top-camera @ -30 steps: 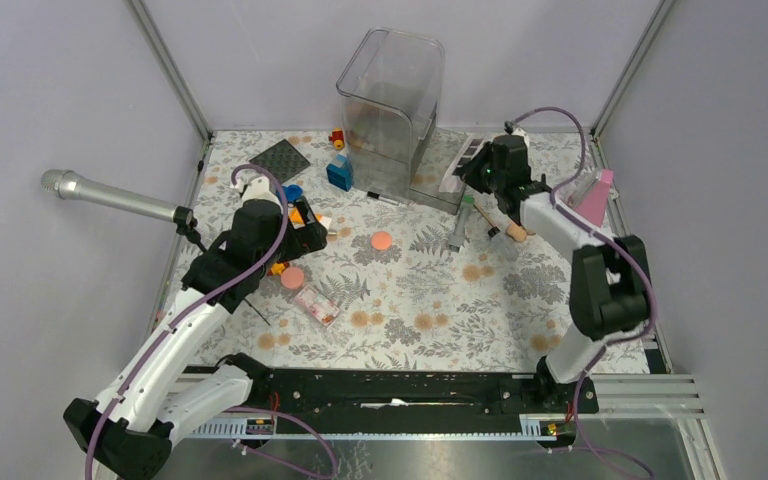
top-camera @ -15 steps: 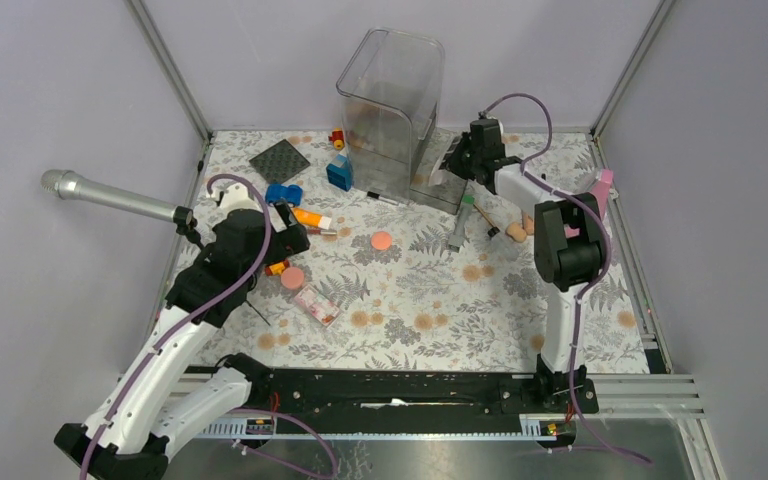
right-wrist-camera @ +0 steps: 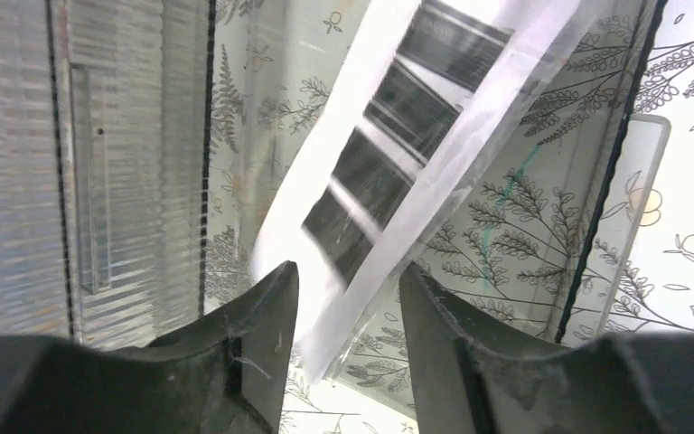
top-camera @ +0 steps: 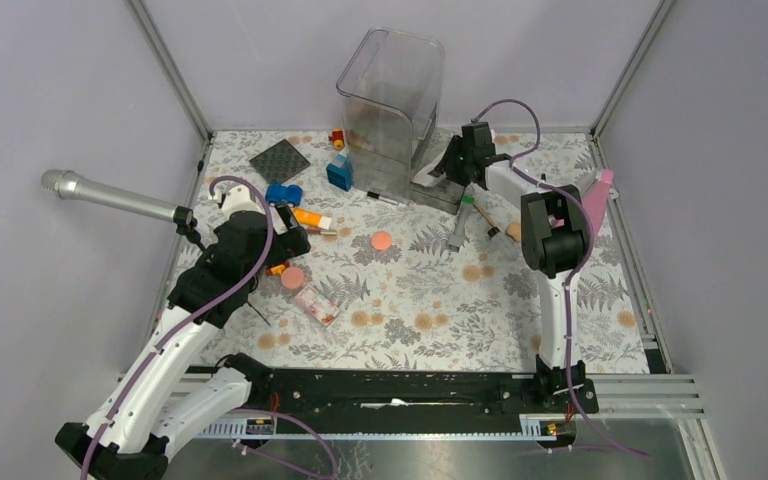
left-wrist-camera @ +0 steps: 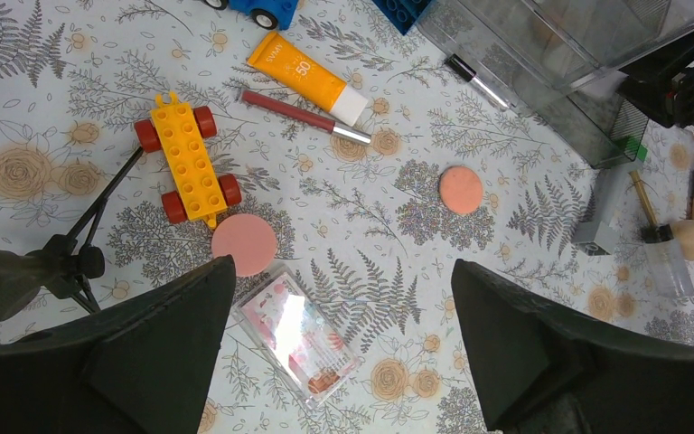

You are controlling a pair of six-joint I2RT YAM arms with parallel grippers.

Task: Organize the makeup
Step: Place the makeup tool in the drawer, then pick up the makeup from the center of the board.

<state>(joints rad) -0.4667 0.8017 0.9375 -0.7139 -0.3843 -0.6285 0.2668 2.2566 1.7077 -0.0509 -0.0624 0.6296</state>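
Over the organizer (right-wrist-camera: pixel 99 181), right gripper (right-wrist-camera: pixel 345 280) is half-open, the slanted palette (right-wrist-camera: pixel 398 145) loose between its jaws; it may slide off the rim. Left gripper (left-wrist-camera: pixel 342 267) gapes empty.

Back ctr: clear bin (top-camera: pixel 392 95) blocks; left: mic (top-camera: pixel 110 195) juts in; front-rt mat (top-camera: pixel 460 310) open.
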